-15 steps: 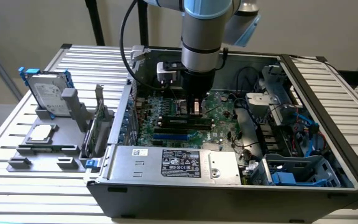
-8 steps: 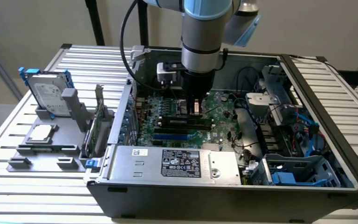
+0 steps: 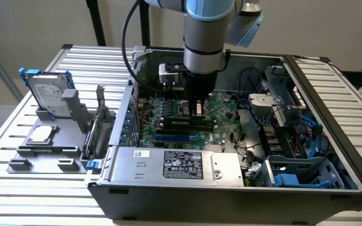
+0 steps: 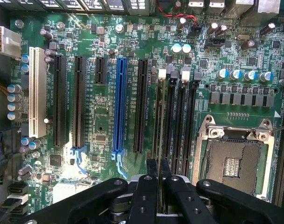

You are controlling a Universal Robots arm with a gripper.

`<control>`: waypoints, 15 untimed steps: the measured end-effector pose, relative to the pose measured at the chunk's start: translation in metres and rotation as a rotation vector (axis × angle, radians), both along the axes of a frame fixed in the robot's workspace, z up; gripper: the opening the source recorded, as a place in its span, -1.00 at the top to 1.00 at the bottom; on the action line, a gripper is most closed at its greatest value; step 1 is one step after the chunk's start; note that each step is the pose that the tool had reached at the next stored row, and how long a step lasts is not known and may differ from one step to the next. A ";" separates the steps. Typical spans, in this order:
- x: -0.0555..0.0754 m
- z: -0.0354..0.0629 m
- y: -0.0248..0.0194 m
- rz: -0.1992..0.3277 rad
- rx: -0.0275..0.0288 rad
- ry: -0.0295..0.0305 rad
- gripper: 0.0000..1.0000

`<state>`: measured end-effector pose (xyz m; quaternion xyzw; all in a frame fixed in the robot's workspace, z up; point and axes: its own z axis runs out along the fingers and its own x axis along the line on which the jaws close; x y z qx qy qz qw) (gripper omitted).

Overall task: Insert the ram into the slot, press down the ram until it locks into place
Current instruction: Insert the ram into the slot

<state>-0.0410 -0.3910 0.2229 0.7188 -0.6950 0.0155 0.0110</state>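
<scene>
Holding entry: gripper (image 4: 158, 179) clenched on what appears to be the ram (image 4: 158, 151), edge-on over the outermost slot (image 4: 158, 107) on the motherboard (image 4: 100, 121); handling note, keep it parallel, press straight down evenly until both end clips (image 4: 162, 73) latch

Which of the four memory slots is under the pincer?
The slot farthest from the CPU socket, white-clipped; the pincer holds the ram over it.
</scene>
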 end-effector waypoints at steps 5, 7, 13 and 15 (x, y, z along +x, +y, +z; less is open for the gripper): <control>0.000 -0.0006 0.0001 0.000 0.0000 -0.0001 0.73; 0.001 -0.0013 0.0002 0.000 0.0000 -0.0001 0.73; 0.001 -0.0022 0.0002 0.000 -0.0002 0.0000 0.70; 0.001 -0.0021 0.0002 0.000 0.0000 -0.0001 0.58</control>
